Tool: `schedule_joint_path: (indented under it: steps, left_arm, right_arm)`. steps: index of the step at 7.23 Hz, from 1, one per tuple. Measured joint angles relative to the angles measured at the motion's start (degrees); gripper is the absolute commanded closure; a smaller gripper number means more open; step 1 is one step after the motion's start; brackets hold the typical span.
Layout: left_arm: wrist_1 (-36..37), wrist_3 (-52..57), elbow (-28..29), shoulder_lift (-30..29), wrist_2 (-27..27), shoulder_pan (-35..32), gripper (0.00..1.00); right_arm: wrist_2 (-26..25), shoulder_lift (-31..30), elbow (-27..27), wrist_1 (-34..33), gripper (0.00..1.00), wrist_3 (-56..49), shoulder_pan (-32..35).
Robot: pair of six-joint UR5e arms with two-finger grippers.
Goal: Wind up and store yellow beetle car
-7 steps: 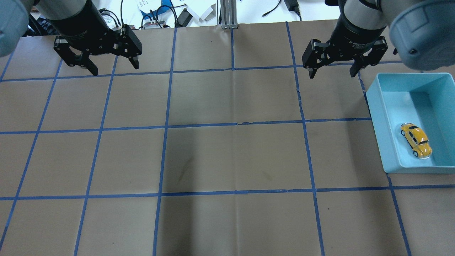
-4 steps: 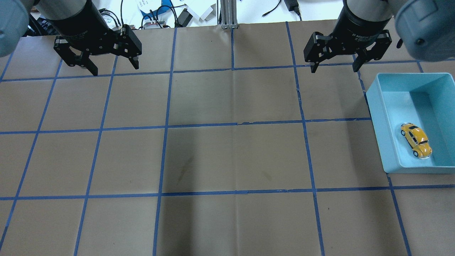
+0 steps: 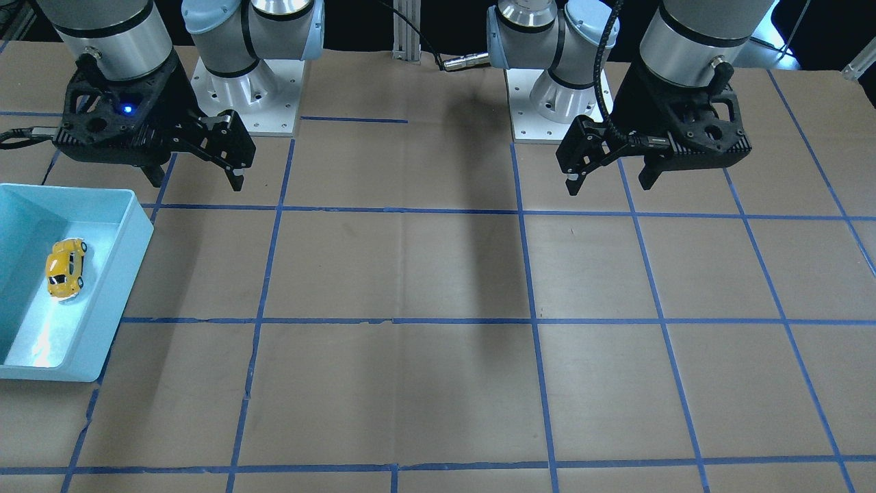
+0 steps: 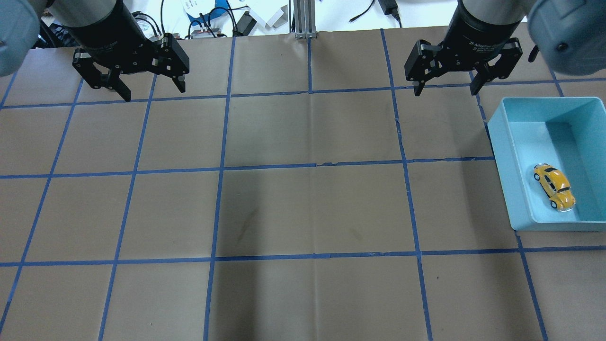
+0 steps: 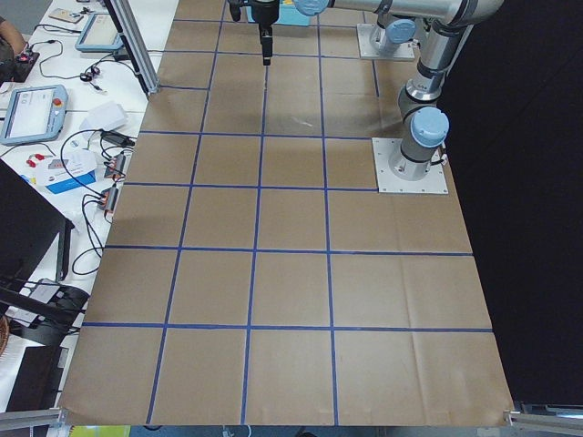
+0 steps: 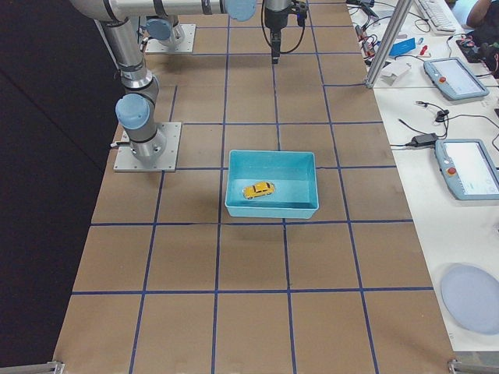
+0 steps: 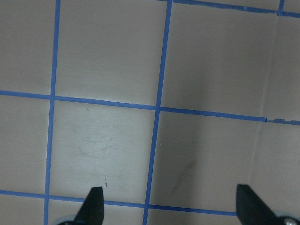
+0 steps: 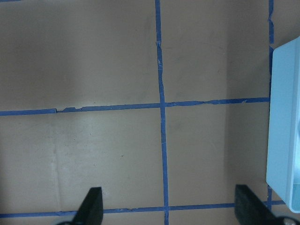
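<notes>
Yellow beetle car (image 4: 554, 186) sits on its wheels inside the light-blue bin (image 4: 516, 166), toward one end. Right gripper (image 4: 445, 91) hangs above the table near the bin's other end, fingers spread, empty. Left gripper (image 4: 154, 94) likewise spread and empty, well apart.

Tabletop (image 4: 303, 213): flat, covered edge to edge in brown paper with faint creases. Blue tape grid (image 4: 312, 165) divides it into large squares; the tape is torn in spots. Dark smudges (image 4: 246, 227) lie near centre frame.

Resting on it:
- light blue bin (image 4: 511, 180), open-topped, right edge of the overhead frame
- first base plate (image 3: 280, 109), metal, upper left of the front-facing frame
- second base plate (image 3: 523, 127), upper centre-right
- aluminium post (image 3: 409, 41), top centre
</notes>
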Motion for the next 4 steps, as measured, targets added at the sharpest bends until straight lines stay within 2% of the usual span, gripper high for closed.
schedule_joint_path:
  steps: [4]
  left_arm:
    - [0.1,0.1,0.0,-0.2,0.0,0.0,0.00]
  right_arm:
    - [0.0,0.0,0.3,0.0,0.00,0.0,0.0]
